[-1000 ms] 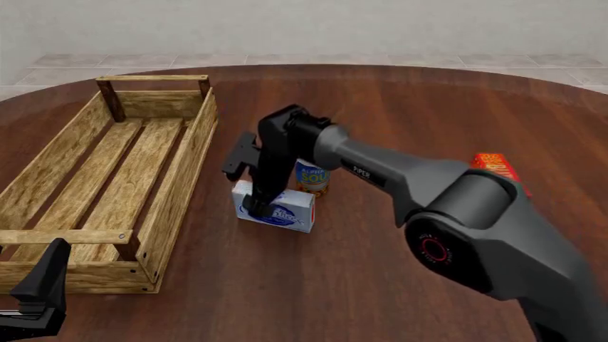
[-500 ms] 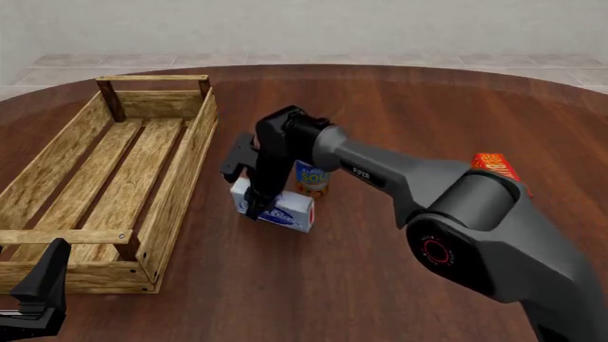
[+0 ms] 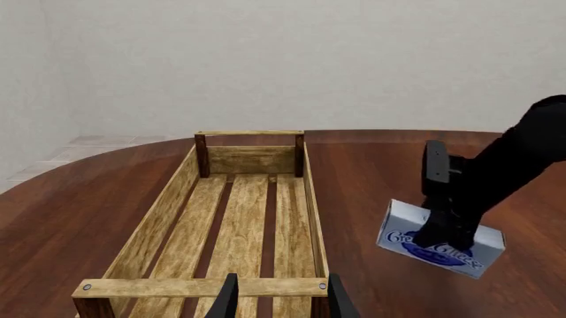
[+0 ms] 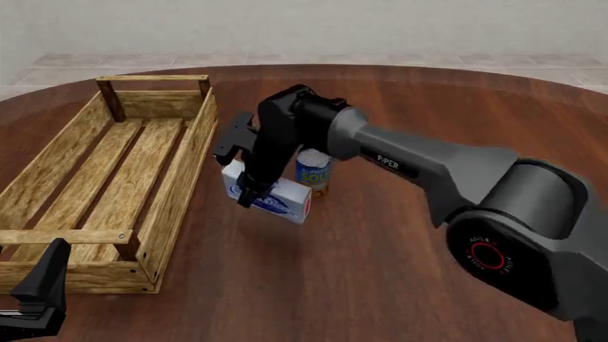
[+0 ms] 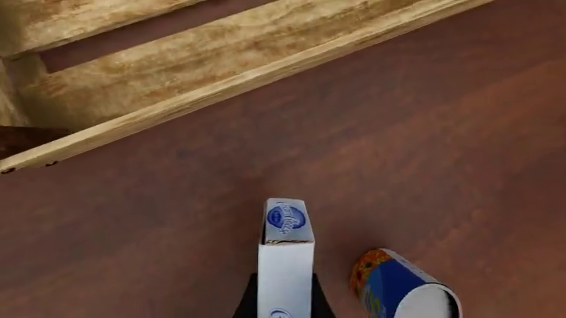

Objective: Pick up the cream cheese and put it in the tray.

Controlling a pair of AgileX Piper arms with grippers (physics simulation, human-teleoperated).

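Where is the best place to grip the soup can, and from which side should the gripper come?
Grip the can around its round side wall, coming from above. It stands upright on the table, and the held cream cheese crowds its tray-ward side.

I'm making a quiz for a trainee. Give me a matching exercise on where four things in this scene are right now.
Things:
1. cream cheese
2. tray
3. can
4. left hand

States:
A. standing on the table just behind the lifted box
B. gripped by the right hand, off the table
C. holds no groceries, table's left side
D. idle at the tray's near end

Pairs: 1-B, 2-C, 3-A, 4-D
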